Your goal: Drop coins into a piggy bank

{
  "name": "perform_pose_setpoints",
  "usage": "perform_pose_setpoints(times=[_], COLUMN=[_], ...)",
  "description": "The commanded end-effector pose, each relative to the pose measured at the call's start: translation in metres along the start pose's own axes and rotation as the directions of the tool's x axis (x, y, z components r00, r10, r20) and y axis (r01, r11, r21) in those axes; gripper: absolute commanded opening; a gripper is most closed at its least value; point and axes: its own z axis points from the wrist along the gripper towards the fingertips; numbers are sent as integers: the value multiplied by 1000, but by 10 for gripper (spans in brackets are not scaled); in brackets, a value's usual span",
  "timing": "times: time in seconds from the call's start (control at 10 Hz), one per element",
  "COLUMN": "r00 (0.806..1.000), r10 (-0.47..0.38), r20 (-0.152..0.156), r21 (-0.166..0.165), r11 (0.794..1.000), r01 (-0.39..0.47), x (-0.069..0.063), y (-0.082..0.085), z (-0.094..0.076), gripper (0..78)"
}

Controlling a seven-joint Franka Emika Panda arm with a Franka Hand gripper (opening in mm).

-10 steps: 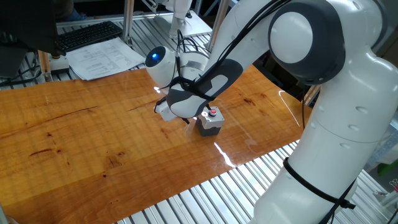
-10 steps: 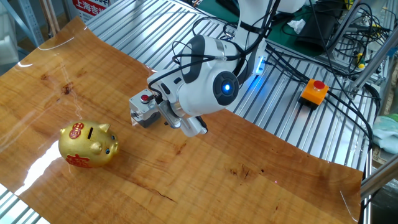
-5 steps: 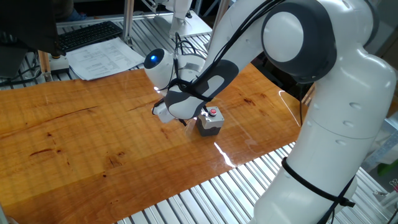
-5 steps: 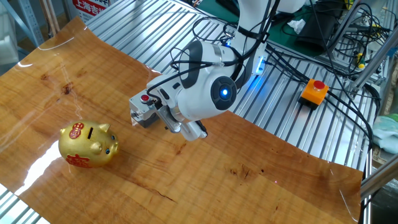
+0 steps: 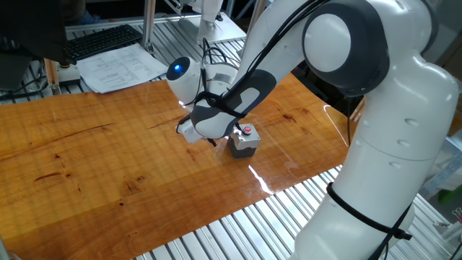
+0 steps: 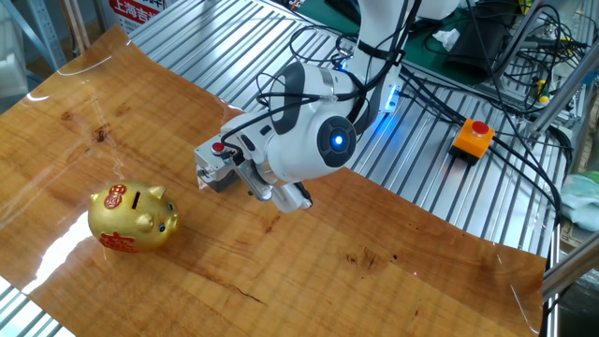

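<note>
While you scan the wooden surface, note: piggy bank, golden with red markings, standing upright, well apart from the arm; pincer, low beside the grey box with its red button; finger spread cannot be told from either view.

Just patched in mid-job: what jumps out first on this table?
The white arm with its glowing blue light, bent low over the wooden board, its tool beside the grey box with a red button. Then the gold piggy bank standing alone near the board's edge, apart from the tool.
</note>
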Motion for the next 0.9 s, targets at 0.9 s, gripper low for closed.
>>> perform_pose_setpoints(times=[0.9], r00=[1000], r10=[10], r20=[-3], r21=[-8], r11=[1000], r01=[-10], x=[2], y=[3], z=[6], gripper=[775])
